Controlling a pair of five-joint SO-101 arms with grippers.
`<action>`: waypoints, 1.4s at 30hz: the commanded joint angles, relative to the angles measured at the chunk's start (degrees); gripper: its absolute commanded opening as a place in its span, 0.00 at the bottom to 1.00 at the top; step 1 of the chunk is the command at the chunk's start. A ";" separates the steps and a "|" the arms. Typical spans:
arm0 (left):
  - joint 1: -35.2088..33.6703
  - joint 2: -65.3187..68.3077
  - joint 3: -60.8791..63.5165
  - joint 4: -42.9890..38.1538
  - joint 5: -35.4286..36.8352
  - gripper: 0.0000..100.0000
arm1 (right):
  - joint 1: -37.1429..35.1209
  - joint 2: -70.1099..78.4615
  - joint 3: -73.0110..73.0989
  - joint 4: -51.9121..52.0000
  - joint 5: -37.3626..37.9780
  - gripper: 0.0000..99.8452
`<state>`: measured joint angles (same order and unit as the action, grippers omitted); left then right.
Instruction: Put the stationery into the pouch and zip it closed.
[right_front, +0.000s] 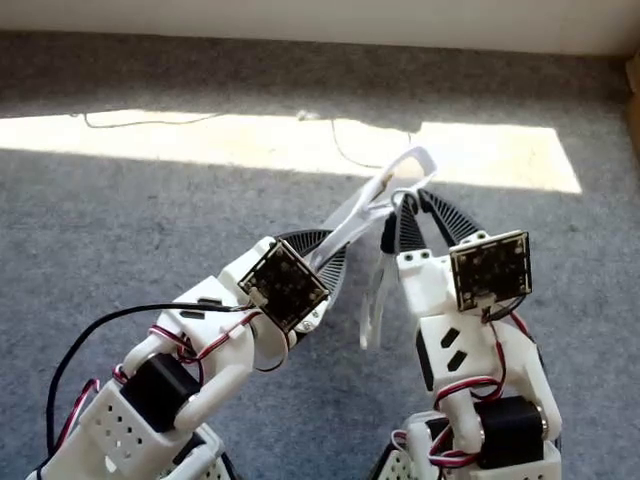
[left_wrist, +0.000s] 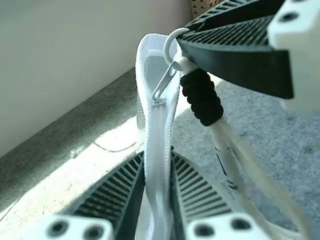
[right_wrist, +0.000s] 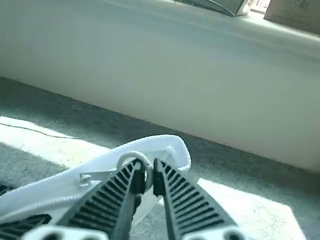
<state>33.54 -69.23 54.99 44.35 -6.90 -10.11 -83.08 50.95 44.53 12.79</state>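
Pouch (right_front: 352, 222) held up between two arms, zip close to shut

Left end effector (left_wrist: 157, 162) is pinching the zip edge of the white mesh pouch, which hangs above the grey carpet (right_front: 150, 250). Right end effector (right_wrist: 145, 172) is pressed together on the pull ring (right_wrist: 131, 158) near the pouch's far end. The zip below the slider (left_wrist: 159, 97) looks joined, so I'd judge the closing nearly done. Whether the stationery sits inside, I can't tell. No writing is readable.

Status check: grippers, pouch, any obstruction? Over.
Left gripper shut on pouch edge. Right gripper shut on zipper pull ring. Pouch held above carpet. No obstruction seen.
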 joint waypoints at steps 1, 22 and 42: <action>0.22 -0.13 0.13 1.58 0.44 0.01 | 3.91 -0.22 -3.21 -4.70 -0.35 0.00; -0.22 -16.40 4.00 9.67 -1.58 0.00 | 11.12 5.67 -3.30 -9.89 -0.18 0.00; -5.58 -25.98 2.24 18.73 -3.16 0.00 | 14.11 8.75 -2.68 -13.23 -0.44 0.00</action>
<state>31.60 -93.32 59.03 61.05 -9.54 -0.88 -74.64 51.21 34.42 12.88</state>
